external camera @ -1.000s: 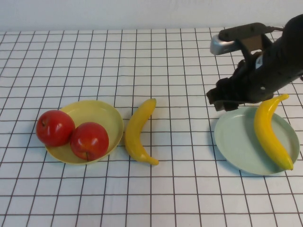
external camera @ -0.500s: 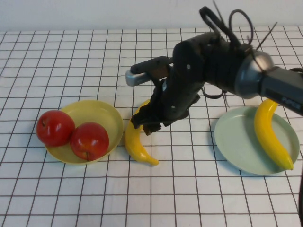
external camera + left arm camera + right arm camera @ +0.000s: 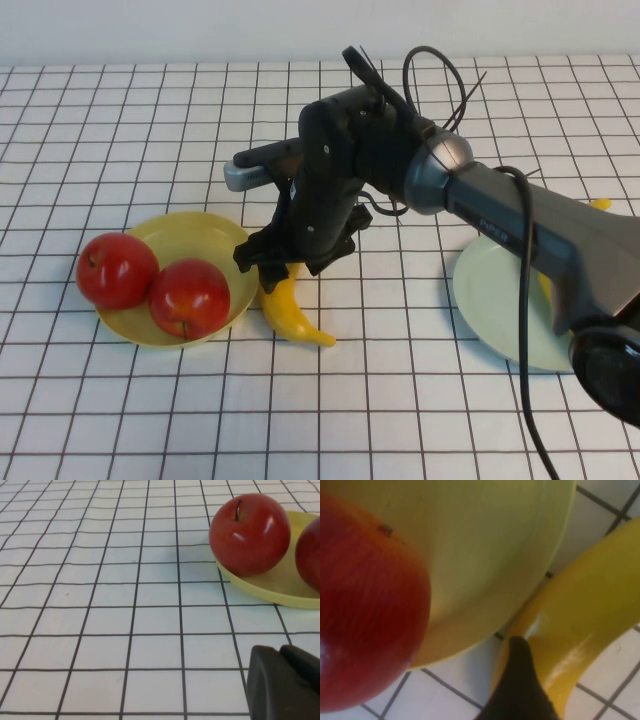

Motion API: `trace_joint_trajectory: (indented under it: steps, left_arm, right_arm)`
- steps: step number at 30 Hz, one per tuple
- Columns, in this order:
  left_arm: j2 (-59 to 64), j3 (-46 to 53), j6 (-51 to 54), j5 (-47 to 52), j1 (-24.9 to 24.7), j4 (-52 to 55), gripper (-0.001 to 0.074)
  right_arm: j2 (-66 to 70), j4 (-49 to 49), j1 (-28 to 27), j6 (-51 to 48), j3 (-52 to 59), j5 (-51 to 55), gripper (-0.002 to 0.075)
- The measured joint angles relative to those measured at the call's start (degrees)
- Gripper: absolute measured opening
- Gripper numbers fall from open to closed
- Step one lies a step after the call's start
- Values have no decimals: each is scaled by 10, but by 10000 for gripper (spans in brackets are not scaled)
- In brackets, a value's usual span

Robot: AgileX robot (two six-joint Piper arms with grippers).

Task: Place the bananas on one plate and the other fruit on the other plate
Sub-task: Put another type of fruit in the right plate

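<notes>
My right gripper (image 3: 278,262) is down over the upper half of a yellow banana (image 3: 290,315) that lies on the cloth just right of the pale yellow plate (image 3: 205,235). Its jaws stand open astride the banana. In the right wrist view one dark finger (image 3: 520,680) rests beside the banana (image 3: 590,605), next to the yellow plate (image 3: 485,555) and an apple (image 3: 365,605). Two red apples (image 3: 117,270) (image 3: 188,297) sit on the yellow plate. The pale blue-green plate (image 3: 490,300) is at the right, with the second banana's tip (image 3: 599,203) showing behind my arm. My left gripper (image 3: 285,680) is shut and low over the cloth, in front of the apples (image 3: 249,532).
A white cloth with a black grid covers the table. My right arm (image 3: 500,210) stretches from the right edge across the blue-green plate to the middle. The yellow plate's rim (image 3: 280,587) shows in the left wrist view.
My right arm has swung left from the blue-green plate, leaving one banana there, and has come down over the loose banana beside the yellow plate.
</notes>
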Motion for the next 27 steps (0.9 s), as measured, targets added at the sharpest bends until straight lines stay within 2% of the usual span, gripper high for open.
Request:
trace_joint_trajectory:
  steps: [23, 27]
  left_arm:
    - [0, 0, 0, 0, 0, 0, 0]
    - [0, 0, 0, 0, 0, 0, 0]
  right_arm:
    - [20, 14, 10, 10, -19, 54, 458]
    - [23, -1, 10, 10, -19, 54, 384]
